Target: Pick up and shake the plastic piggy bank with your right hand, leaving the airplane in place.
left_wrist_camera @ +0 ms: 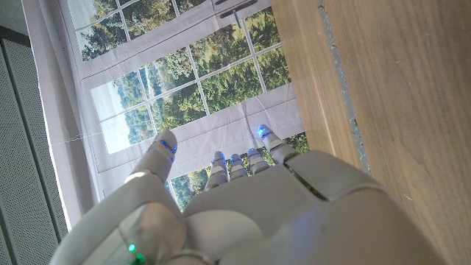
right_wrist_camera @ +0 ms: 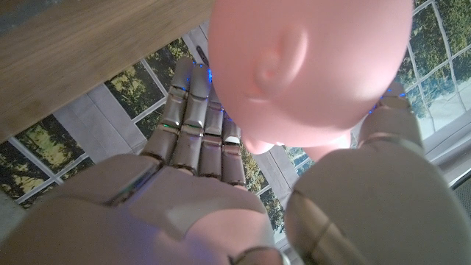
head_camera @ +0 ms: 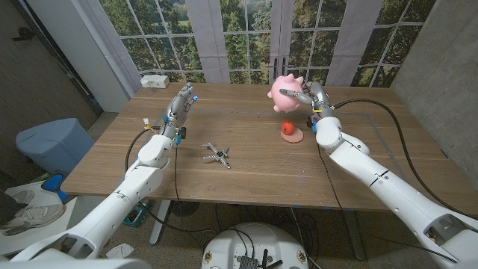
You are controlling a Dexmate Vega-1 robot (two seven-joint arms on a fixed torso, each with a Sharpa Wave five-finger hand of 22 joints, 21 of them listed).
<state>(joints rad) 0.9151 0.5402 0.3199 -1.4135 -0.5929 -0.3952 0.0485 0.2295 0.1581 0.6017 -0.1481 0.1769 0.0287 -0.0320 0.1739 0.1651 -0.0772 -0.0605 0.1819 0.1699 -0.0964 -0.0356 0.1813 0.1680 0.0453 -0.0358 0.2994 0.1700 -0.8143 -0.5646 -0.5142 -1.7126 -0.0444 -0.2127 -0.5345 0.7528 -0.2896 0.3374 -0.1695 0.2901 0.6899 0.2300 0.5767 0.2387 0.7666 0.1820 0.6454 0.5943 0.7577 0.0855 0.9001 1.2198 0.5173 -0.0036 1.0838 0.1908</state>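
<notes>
Here we see the pink piggy bank lifted above the surface, gripped in the right hand. The airplane lies on the wood; the left hand holds nothing, fingers apart.

The right hand gripped the pink, rounded plastic piggy bank between fingers and thumb, with the wooden worktop beyond.
</notes>
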